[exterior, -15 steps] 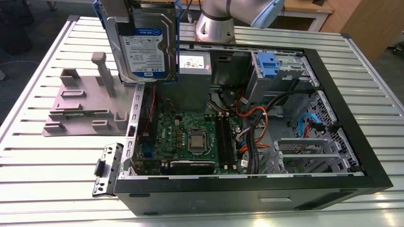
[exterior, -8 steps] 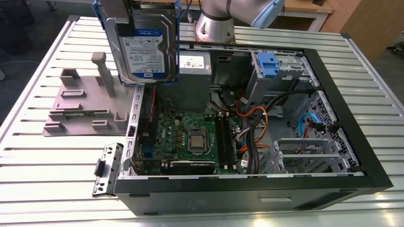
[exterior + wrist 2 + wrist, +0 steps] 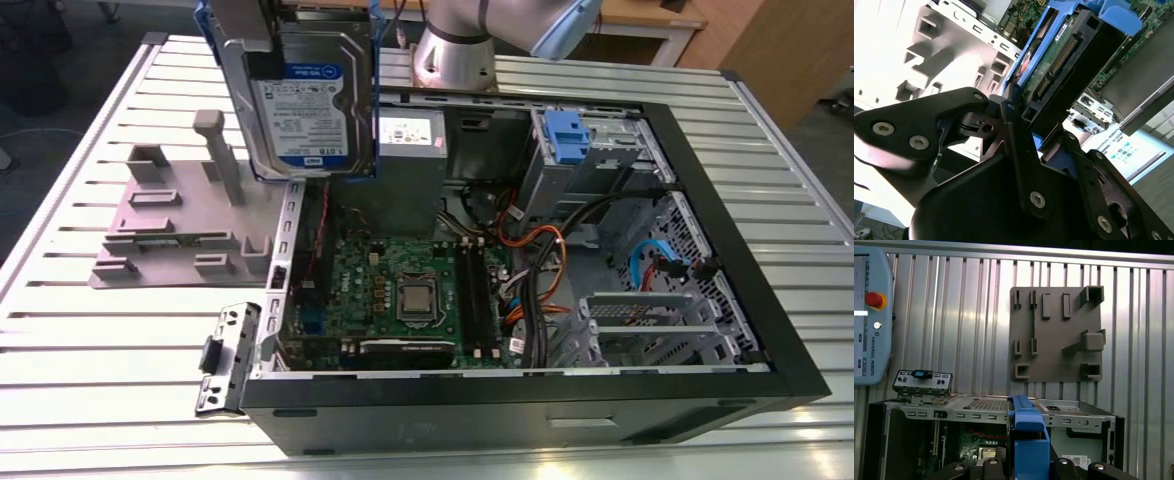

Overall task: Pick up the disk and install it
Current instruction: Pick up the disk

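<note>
Above the table (image 3: 94,330), toward the edge where the arm's base (image 3: 454,55) stands, the disk (image 3: 304,100) hangs clear of every surface. It is over the corner of the open computer case (image 3: 767,330) that lies nearest the grey stand (image 3: 167,225). We note the jaws pinching it. In the second wrist view the black fingers (image 3: 1019,145) press from either side on one end of the disk (image 3: 1066,52), and the rest of it reaches away from them. In the exterior view that gripped end is uppermost.

The disk stands upright with its long side vertical and its labelled face toward the exterior camera. It has a silver metal body and a white-and-blue label, and a blue plastic bracket runs along both long edges. The second wrist view shows the opposite face, with a green circuit board and a row of connector pins at the gripped end. In the first wrist view we see the disk (image 3: 1026,432) edge-on, blue bracket foremost, in front of the case rim.

The stand sits on the table just beside the case, apart from the disk.
</note>
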